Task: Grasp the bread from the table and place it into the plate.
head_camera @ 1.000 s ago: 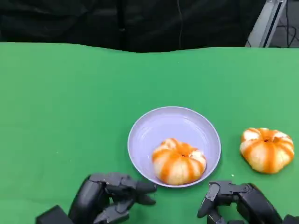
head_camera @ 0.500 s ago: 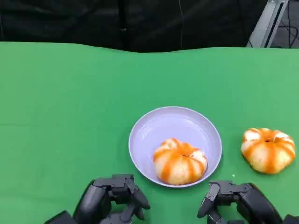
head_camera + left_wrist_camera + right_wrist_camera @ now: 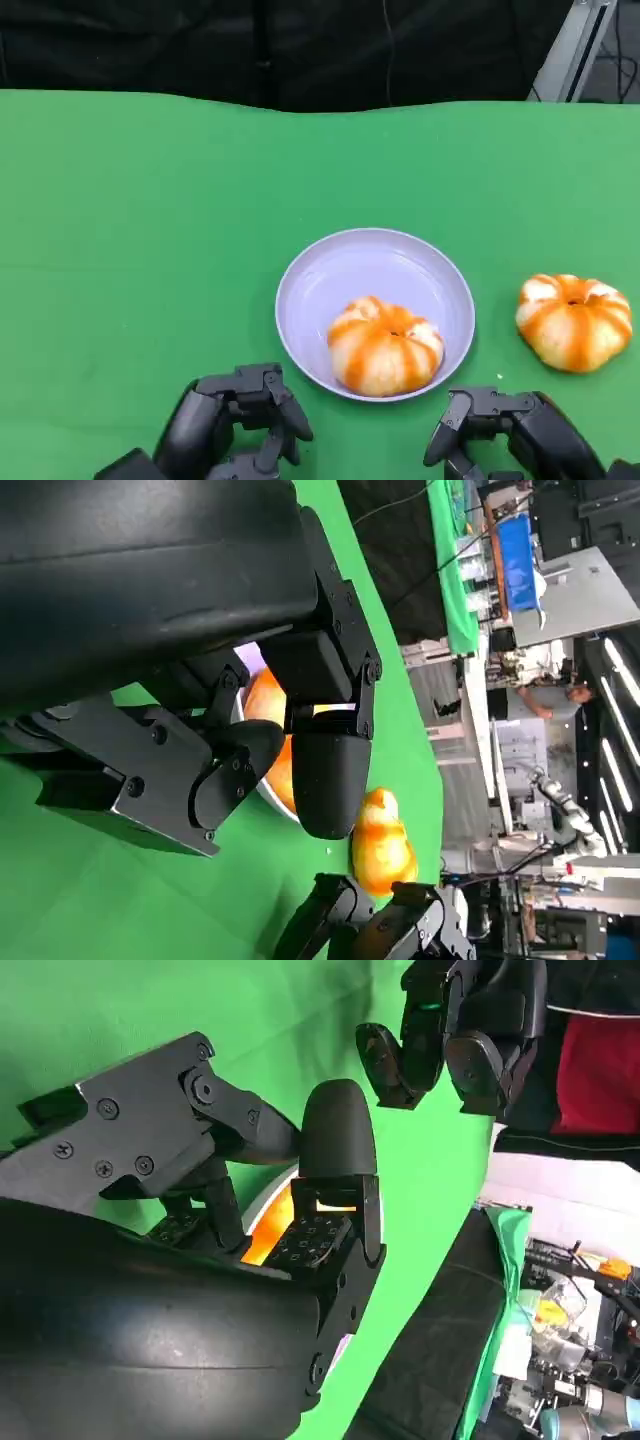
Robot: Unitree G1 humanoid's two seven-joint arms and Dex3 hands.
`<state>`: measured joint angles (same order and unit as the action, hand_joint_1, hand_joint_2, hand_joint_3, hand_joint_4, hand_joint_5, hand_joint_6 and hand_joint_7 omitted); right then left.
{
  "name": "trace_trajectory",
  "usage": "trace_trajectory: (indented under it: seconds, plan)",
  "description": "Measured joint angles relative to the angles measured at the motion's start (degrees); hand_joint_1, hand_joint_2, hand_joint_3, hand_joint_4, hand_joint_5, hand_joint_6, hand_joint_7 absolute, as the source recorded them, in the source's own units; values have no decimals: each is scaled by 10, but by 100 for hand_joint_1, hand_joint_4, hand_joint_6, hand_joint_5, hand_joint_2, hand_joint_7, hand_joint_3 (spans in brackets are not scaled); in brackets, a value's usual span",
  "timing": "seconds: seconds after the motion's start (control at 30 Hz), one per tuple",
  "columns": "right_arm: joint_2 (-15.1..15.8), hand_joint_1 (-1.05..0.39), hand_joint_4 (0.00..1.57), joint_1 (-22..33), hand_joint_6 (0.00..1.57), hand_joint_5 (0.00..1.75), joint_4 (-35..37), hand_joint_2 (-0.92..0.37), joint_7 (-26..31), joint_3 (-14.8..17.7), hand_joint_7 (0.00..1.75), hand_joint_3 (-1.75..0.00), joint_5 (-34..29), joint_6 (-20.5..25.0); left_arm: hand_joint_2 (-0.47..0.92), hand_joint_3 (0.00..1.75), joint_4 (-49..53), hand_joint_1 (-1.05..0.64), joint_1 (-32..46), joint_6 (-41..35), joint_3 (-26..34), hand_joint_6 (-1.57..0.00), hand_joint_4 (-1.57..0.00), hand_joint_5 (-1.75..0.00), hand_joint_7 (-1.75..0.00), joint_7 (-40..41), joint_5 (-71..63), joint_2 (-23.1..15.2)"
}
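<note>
A round orange-and-white striped bread (image 3: pixel 384 345) lies in the front half of the pale lilac plate (image 3: pixel 345 262) at the middle of the green table. A second, like bread (image 3: pixel 573 321) lies on the cloth to the plate's right; the left wrist view also catches this second bread (image 3: pixel 380 842). My left hand (image 3: pixel 232 423) is low at the front edge, left of the plate, fingers curled inward, holding nothing. My right hand (image 3: pixel 515 436) sits at the front edge below the gap between plate and second bread, fingers bent, empty.
The green cloth (image 3: pixel 140 230) runs wide to the left and behind the plate. Black drapery backs the table's far edge, with a metal frame (image 3: pixel 565 48) at the far right corner.
My left hand has stayed nearly in place by the plate and curled its fingers in. The right hand and both breads have stayed where they were.
</note>
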<state>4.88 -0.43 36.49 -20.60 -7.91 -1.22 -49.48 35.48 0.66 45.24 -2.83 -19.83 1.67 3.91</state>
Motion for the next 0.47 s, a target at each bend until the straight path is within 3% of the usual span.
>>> trace_trajectory:
  seconds: [0.47]
  plan:
    - [0, -15, 80, 0, 85, 148, 0, -63, -6, 4, 115, -93, 5, 0, 57, 110, -3, 0, 0, 0, -7, -99, -90, -152, -122, 2, 0, -2]
